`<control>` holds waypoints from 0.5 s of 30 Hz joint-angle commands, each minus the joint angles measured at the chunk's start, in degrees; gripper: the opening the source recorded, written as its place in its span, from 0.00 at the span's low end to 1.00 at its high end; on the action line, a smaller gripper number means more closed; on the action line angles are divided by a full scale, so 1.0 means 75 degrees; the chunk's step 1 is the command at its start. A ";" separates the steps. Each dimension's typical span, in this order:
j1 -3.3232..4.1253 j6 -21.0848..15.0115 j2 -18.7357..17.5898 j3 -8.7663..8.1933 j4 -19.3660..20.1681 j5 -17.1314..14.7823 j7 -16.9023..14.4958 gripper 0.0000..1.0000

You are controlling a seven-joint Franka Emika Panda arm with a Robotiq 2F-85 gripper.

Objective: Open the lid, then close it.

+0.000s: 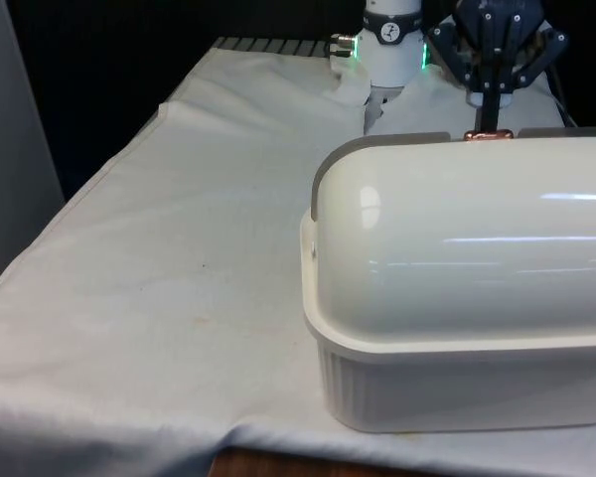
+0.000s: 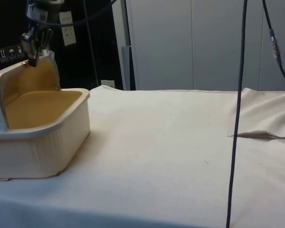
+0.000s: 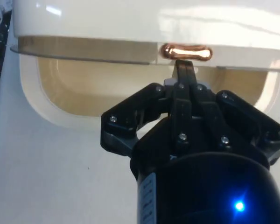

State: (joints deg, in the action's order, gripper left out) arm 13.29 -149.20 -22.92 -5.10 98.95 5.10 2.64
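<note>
Side view, white cloth (image 2: 171, 137), perhaps grey cabinets (image 2: 204, 42)

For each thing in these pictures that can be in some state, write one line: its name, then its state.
Bread box: open, inside empty.
Lid: rolled up and back over the box.
Copper handle: on the lid's edge, held by the gripper.
Gripper: shut on the handle.

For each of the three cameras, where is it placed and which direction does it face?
Front view: across the table at the bread box's domed back; gripper behind.
Side view: from the table's side, into the open box; gripper at the lid's edge.
Wrist view: on the wrist, facing the copper handle over the gripper.
All share the handle.
</note>
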 commanded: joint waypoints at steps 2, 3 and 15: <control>0.0023 0.0130 -0.0038 -0.0053 -0.0160 0.0046 0.0053 0.00; 0.0023 0.0160 -0.0038 -0.0061 -0.0206 0.0053 0.0061 0.00; 0.0031 0.0588 -0.0061 -0.0107 -0.0756 0.0076 0.0061 0.00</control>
State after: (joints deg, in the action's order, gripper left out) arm 13.29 -145.53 -23.20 -5.50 93.91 5.10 2.64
